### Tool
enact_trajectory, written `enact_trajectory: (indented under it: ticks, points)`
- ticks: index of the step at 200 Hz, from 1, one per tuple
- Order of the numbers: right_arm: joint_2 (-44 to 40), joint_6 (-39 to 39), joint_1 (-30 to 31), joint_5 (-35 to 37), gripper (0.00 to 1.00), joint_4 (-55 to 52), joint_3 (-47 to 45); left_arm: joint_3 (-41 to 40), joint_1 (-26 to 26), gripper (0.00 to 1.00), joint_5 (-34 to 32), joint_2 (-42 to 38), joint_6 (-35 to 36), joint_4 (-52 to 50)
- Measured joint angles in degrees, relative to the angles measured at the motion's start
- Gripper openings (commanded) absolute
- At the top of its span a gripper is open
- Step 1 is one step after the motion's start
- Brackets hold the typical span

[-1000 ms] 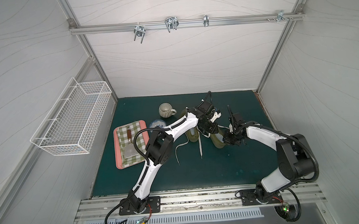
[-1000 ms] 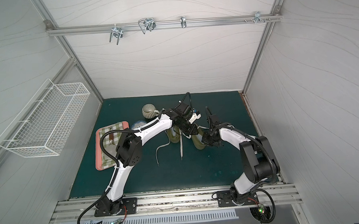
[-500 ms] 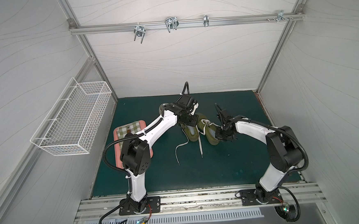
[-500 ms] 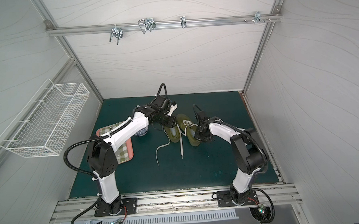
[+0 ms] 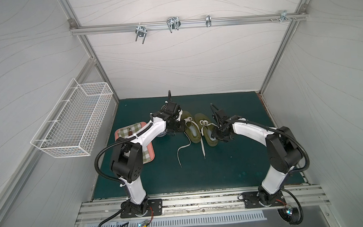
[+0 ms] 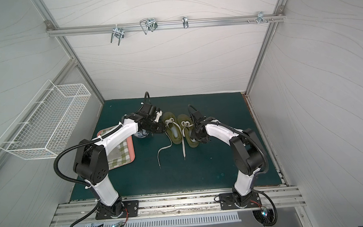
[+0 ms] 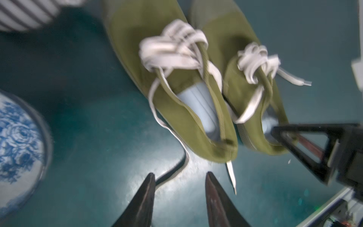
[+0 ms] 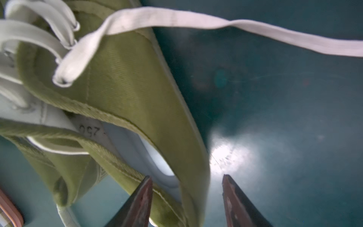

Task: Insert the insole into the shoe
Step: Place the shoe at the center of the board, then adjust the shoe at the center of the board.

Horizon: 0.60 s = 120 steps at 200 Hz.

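Fingers on my left arm [image 7: 145, 196], just spread and empty, hover over the green surface [image 7: 88, 137] near the left olive sneaker [image 7: 186, 125], white insole [image 7: 200, 104] inside. My right fingers [image 8: 141, 200], newly parted, flank the heel of the right sneaker [image 8: 127, 78], second insole [image 8: 157, 163] seated; insertion looks finished.

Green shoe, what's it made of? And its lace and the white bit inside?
Green shoe: matte woven canvas, probably; fine ribbed weave and stitched edging show. Lace: flat white fabric tape, likely cotton. Insole: smooth, pale, maybe foam; hard to tell.
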Motion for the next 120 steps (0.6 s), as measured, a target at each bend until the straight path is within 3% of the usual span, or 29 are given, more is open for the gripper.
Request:
enact_trajectory:
  ticks: [9,44,50,55,60,120]
  points:
    - [-1.55,-0.50,-0.02,0.44,0.62,-0.09,-0.39,0.02,0.66,0.65,-0.04,0.63,-1.09,1.55]
    - [-5.44,-3.72,-0.87,1.46,0.64,-0.22,0.35,3.17,0.87,0.75,-0.09,7.48,-4.28,5.42]
    - [-5.75,-4.37,-1.20,1.40,0.64,-0.24,0.37,3.78,0.85,0.80,-0.28,8.72,-4.52,5.88]
    - [-5.92,-4.63,-1.53,1.29,0.65,-0.33,0.37,4.20,0.85,0.93,-0.39,9.70,-4.90,6.32]
    - [-6.10,-5.07,-1.99,1.14,0.65,-0.42,0.37,4.66,0.87,0.98,-0.50,10.73,-5.09,6.67]
    - [-10.38,-8.13,-8.31,-1.53,0.65,-0.70,-3.69,15.65,1.75,0.99,4.61,21.66,-5.03,7.82]
